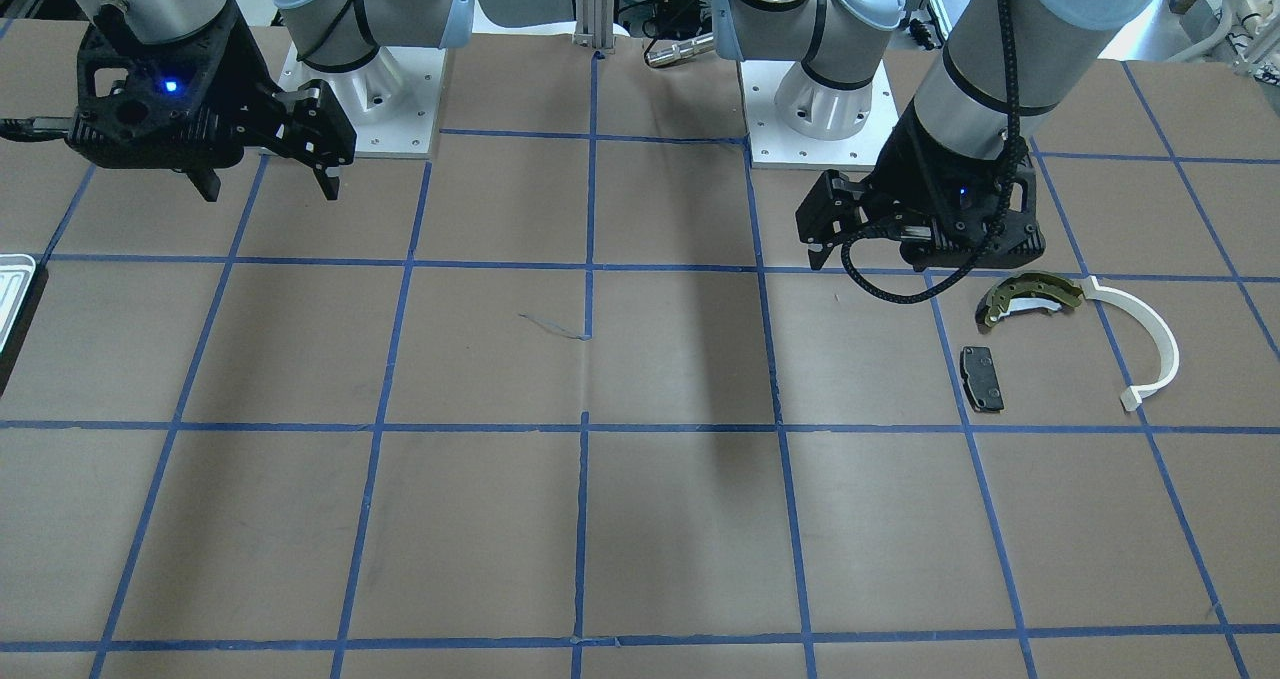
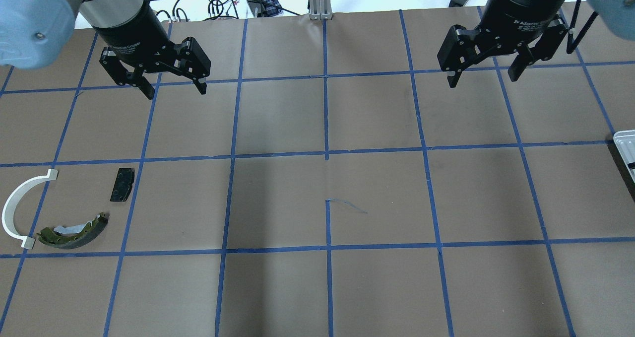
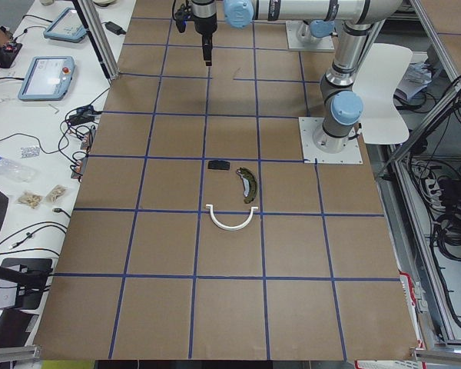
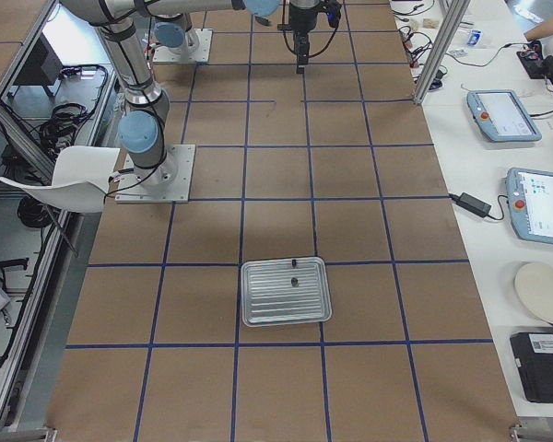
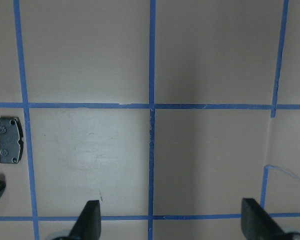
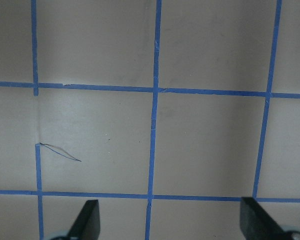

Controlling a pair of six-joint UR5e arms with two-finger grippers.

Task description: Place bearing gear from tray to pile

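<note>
The silvery ribbed tray lies at the table's right end. Only its edge shows in the overhead view and the front view. Two small dark parts lie on it, too small to identify. The pile sits on the left: an olive brake shoe, a white arc and a black brake pad. My left gripper is open and empty, hovering beyond the pile. My right gripper is open and empty, hovering well away from the tray.
The brown table is marked with a blue tape grid. The arm bases stand on white plates at the robot's edge. Desks with tablets and cables flank the far side.
</note>
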